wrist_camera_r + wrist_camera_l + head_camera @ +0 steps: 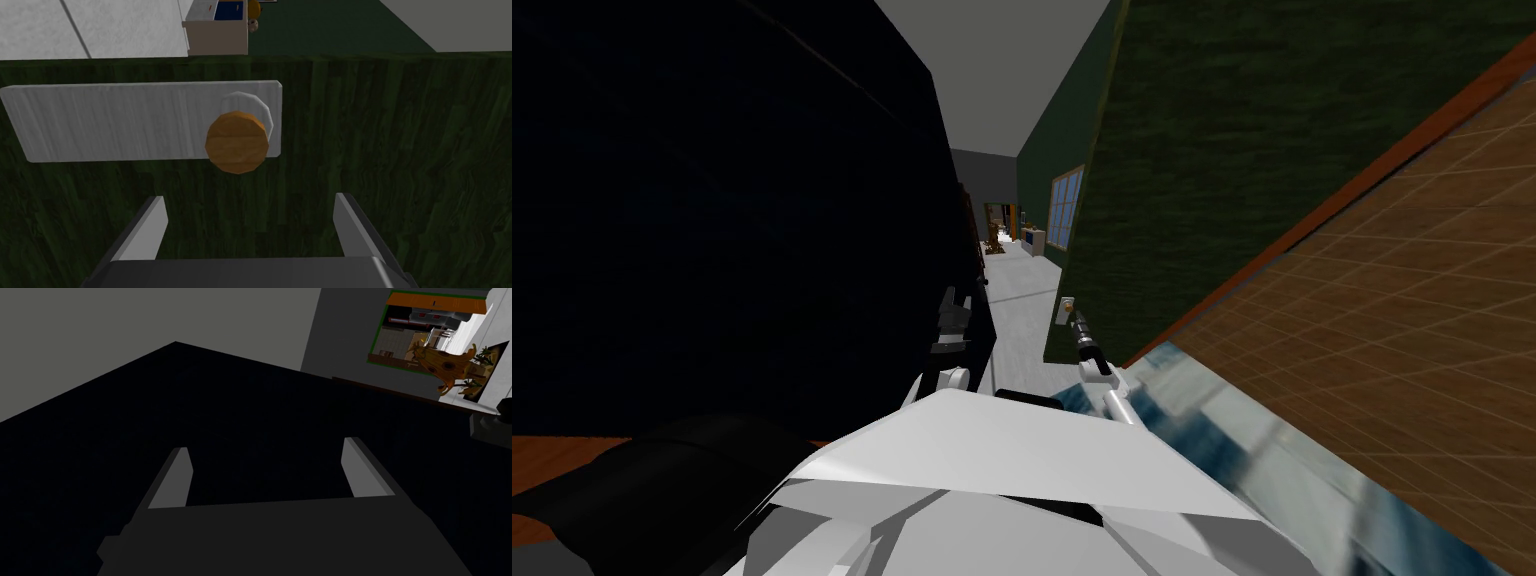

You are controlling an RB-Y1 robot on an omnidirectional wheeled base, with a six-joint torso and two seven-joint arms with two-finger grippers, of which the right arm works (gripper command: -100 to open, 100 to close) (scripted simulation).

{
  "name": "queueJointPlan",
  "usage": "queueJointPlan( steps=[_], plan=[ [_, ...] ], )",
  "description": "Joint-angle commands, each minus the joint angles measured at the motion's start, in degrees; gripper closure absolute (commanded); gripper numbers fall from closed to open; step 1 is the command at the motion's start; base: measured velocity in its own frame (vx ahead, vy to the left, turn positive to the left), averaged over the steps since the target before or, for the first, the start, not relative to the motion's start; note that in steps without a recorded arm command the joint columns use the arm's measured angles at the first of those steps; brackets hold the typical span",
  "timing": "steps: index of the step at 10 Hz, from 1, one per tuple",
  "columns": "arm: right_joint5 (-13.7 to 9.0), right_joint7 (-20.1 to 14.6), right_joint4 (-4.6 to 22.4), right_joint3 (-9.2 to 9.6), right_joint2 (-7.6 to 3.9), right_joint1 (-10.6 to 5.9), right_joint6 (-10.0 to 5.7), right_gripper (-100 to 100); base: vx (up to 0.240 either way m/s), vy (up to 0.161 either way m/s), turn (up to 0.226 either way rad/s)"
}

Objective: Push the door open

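Fingers (pixel 150 227) of right gripper (pixel 248 200) spread wide, empty, facing dark green door (pixel 400 150) just beside orange knob (pixel 237 142) | knob on white plate (pixel 115 122) near door's free edge, likely best leverage for pushing | left gripper (pixel 265 453) wide, idle by flat black surface (pixel 250 413)

The door (pixel 1232 150) runs off the top and right edges of my head view, so I can't see how far it goes. Its knob (pixel 1062 309) is a speck there, its shape unreadable. The right gripper (pixel 1078 322) beside it is too small for me to separate the fingers.

In the right wrist view the knob covers part of the round collar (pixel 260 107) on the plate (pixel 115 122), and a cabinet (pixel 217 37) beyond is cut by the edge. I can't tell whether the fingertips (pixel 155 220) touch the door.

The left gripper (pixel 952 300) is dark against a dark surface (pixel 712 200) that I can't identify. Low on my right, a smeared blue-white strip (pixel 1232 420) is unreadable.
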Motion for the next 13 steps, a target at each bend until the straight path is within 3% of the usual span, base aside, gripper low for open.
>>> queueJointPlan(
  steps=[1,5,6,11,13],
  plan=[
    [0.1,0.22,0.55,-0.33,0.24,-0.22,-0.53,-100,0.219,0.027,0.039],
    [0.22,0.45,1.32,-0.74,0.54,-0.52,-1.18,-100,0.17,0.017,0.022],
    [0.22,0.45,1.32,-0.74,0.54,-0.52,-1.18,100,-0.012,0.0,-0.005],
    [0.22,0.45,1.32,-0.74,0.54,-0.52,-1.18,100,-0.017,-0.002,-0.001],
    [0.25,1.21,1.75,-1.68,1.09,-0.74,-1.02,100,0.149,-0.008,-0.056]
  ],
)
